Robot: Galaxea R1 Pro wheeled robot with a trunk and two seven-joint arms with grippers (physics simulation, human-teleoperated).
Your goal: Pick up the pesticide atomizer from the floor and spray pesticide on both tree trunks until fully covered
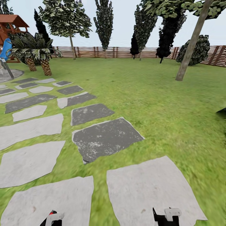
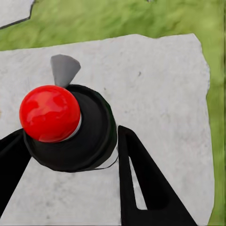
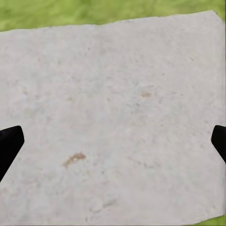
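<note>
**Atomizer gripped in the left claw above the stone path**

The pesticide atomizer, black with a red top, is seen clamped between the dark fingers of the left claw, pressed on both sides and carried above a pale slab of the floor. In the head view, the left claw is glimpsed at the near left edge with a speck of red beside it. The right claw is found at the near right; in its wrist view its fingertips are spread wide apart, with nothing held, over another pale slab. Further out, dark and pale slabs are laid through the grass. A leaning grey-brown tree trunk is spotted far right, with the slatted wooden fence behind it.
</note>
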